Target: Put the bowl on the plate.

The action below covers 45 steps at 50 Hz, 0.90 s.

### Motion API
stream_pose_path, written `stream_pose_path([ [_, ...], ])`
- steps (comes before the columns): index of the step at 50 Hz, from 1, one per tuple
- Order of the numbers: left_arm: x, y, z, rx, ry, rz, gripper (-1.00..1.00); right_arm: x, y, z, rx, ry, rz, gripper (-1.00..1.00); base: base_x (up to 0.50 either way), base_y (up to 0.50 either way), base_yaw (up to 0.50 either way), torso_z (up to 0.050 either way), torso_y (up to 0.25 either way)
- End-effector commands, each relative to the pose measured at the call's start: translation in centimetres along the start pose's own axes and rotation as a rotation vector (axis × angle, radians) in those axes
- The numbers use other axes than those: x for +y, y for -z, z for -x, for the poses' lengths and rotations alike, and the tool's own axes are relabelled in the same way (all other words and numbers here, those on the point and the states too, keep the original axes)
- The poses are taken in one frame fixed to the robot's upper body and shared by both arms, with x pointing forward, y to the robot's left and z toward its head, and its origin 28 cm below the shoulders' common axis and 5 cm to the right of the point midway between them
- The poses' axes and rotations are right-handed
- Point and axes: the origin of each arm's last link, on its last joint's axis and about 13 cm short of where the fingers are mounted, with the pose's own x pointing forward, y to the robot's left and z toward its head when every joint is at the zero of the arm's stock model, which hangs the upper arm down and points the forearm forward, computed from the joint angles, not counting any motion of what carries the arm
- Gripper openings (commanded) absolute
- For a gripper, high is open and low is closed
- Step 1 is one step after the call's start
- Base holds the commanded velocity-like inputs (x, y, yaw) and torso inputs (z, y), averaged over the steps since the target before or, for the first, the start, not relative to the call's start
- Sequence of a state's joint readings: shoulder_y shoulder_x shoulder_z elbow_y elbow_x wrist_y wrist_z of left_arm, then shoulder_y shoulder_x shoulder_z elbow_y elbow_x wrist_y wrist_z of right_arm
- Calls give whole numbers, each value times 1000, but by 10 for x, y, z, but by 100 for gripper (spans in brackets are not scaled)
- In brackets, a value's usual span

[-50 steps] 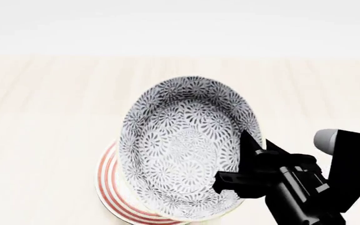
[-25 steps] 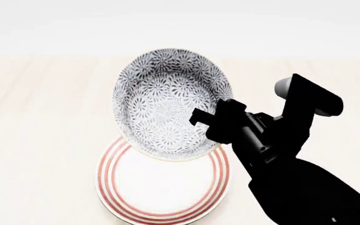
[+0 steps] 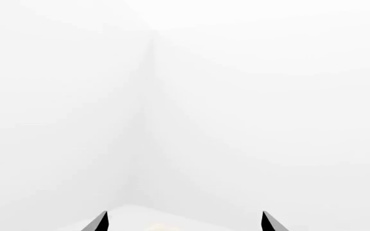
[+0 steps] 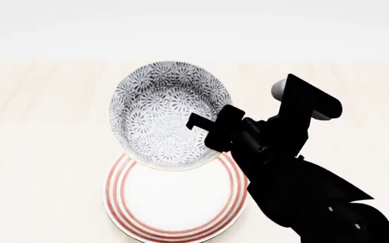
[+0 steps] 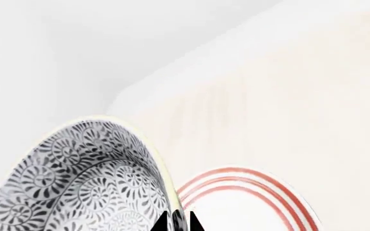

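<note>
The bowl (image 4: 164, 116), grey-blue and white with a floral pattern, hangs tilted in the air above the far part of the plate (image 4: 174, 202). That plate is white with red rings and lies flat on the pale wooden table. My right gripper (image 4: 211, 132) is shut on the bowl's right rim. In the right wrist view its two black fingertips (image 5: 161, 222) pinch the bowl's wall (image 5: 82, 183), with the plate (image 5: 249, 202) beyond. The left gripper (image 3: 183, 224) shows only two dark tips, set wide apart with nothing between them, facing a blank white wall.
The pale wooden table (image 4: 39, 126) stretches around the plate on all sides. A white wall runs along its far edge. My right arm (image 4: 303, 192) crosses the lower right of the head view.
My right gripper carried the bowl up and away from me and a little left, so it no longer covers most of the plate. The arm now reaches further over the table.
</note>
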<state>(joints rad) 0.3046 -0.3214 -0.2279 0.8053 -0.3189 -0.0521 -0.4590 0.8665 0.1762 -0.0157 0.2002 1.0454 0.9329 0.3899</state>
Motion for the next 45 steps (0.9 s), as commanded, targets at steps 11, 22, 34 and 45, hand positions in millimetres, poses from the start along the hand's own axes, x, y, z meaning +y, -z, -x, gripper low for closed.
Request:
stream_pose_path([
  [11,-2,-1,-2,-3,10,-2,100,-7,0,-17,119,100,-66,-100,0,0,0,0,1],
  [22,-1,-3,0,-14,14,-1,100,-10,0,-36,150,161,-22,-100,0,0,0,0,0],
  [34,-1,-3,1,-13,7,3,100,-18,11,-55,190,158,-40,-100,0,0,0,0,1],
  [45,0,-6,3,-19,2,4,100,-23,21,-67,207,149,-19,-100,0,0,0,0,0],
])
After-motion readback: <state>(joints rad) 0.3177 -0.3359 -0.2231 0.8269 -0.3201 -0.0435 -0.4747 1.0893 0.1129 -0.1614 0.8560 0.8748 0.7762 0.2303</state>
